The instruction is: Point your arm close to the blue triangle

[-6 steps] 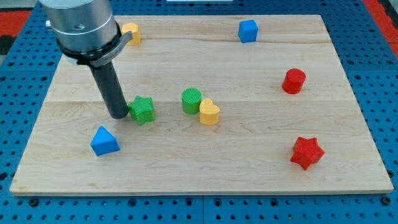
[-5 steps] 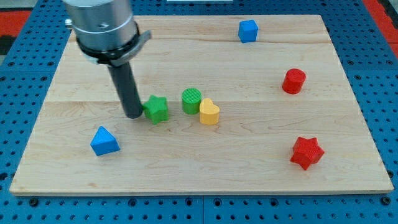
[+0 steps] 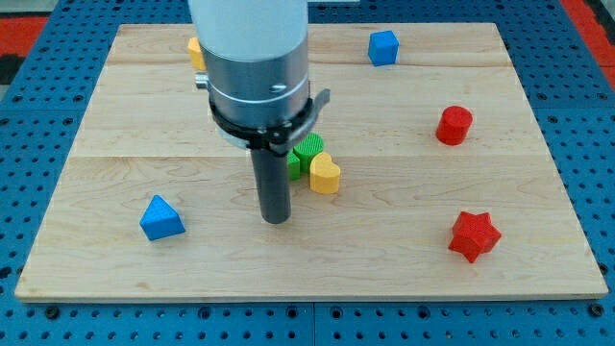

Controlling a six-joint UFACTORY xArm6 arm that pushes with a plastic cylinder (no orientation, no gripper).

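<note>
Now 2 blue blocks: blue triangle (image 3: 160, 218), blue cube (image 3: 382, 47).

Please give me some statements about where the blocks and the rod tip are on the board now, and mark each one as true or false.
1. My tip touches the blue triangle. False: it stands apart, toward the view's right of it.
2. The yellow heart sits beside the green cylinder. True.
3. The red star is near the view's top left. False: it is at the bottom right.
4. The blue cube lies near the view's top edge. True.
5. The red cylinder is above the red star in the view. True.
</note>
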